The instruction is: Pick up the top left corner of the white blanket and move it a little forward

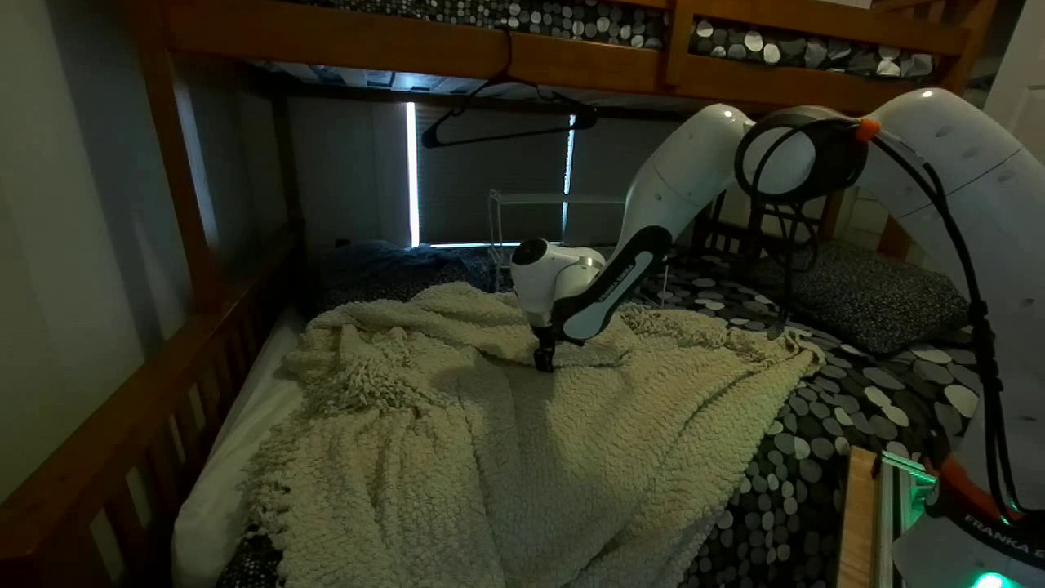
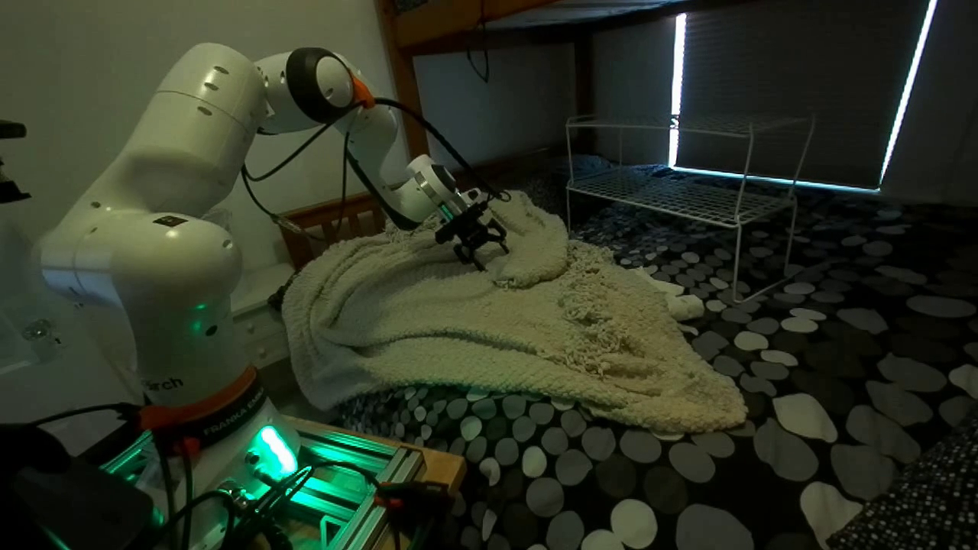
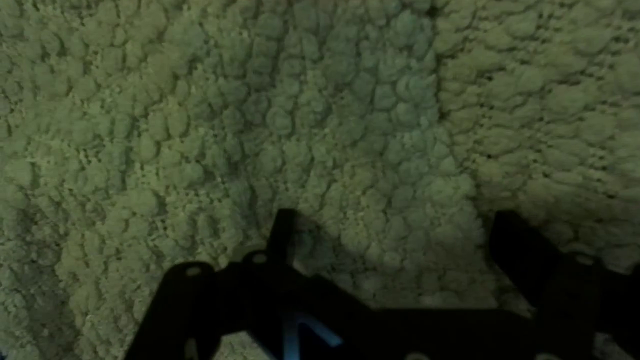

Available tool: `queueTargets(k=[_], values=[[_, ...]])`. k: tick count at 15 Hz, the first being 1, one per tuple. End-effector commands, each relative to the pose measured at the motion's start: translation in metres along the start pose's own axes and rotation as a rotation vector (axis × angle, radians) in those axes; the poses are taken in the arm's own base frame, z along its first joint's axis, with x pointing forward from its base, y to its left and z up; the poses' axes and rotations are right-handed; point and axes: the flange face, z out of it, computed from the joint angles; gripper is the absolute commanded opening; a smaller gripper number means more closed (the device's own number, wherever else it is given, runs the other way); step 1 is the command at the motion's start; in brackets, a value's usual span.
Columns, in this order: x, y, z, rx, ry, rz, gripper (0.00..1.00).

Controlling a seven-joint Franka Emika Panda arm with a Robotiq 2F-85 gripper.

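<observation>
The white blanket point(image 1: 522, 474) is a rumpled cream knitted throw spread over the bed, and it shows in both exterior views point(image 2: 428, 313). In an exterior view, a fringed bunch point(image 1: 371, 376) lies at its upper left and a fringed corner point(image 1: 788, 347) at its right. I cannot tell which is the top left corner. My gripper point(image 1: 544, 359) points down at the blanket, beside a raised fold point(image 2: 531, 244). In the wrist view the gripper point(image 3: 395, 220) is open, with only blanket surface point(image 3: 175, 125) between and beyond its fingers. I cannot tell whether the fingertips touch the fabric.
A white wire rack point(image 2: 688, 200) stands on the dark dotted bedding point(image 2: 596, 458) behind the blanket. A wooden rail point(image 1: 122, 425) runs along one bed side. The upper bunk beam point(image 1: 392, 45) and a black hanger point(image 1: 510, 140) are overhead. A dark pillow point(image 1: 878, 298) lies at right.
</observation>
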Motion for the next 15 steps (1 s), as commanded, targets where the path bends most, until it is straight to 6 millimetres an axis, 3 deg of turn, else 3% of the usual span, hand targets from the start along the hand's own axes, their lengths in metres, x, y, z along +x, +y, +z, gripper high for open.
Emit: queueTargets(k=[1,2,5,13,15], values=[[0.006,0.004,0.009,-0.027,-0.011,-0.009,0.94],[0.006,0.007,0.01,-0.036,-0.011,-0.008,0.75],[0.006,0.015,0.006,-0.053,-0.009,-0.002,0.64],[0.002,0.03,-0.027,-0.077,-0.037,-0.01,0.02],[-0.004,0.036,-0.046,-0.103,-0.076,-0.028,0.0]])
